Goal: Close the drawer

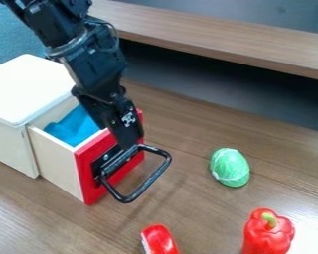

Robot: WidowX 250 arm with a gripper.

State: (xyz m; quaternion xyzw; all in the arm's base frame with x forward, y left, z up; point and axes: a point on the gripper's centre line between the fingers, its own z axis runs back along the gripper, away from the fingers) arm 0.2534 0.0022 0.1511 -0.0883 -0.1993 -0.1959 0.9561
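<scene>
Drawer (pixel 57 166) open, jutting from the white box (pixel 29 89)! I've my gripper (pixel 127 145) at its red front (pixel 87 181), by the handle (pixel 149 180); how open, or holding what, I can't tell.

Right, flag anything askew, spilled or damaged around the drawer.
Only the red-fronted drawer stands out: it juts open from the white cabinet, with blue cloth showing inside, and is yet to be closed. Nothing looks spilled or damaged.

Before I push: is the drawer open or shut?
Open: the drawer sticks out from the white box, and blue cloth shows behind its red front.
</scene>
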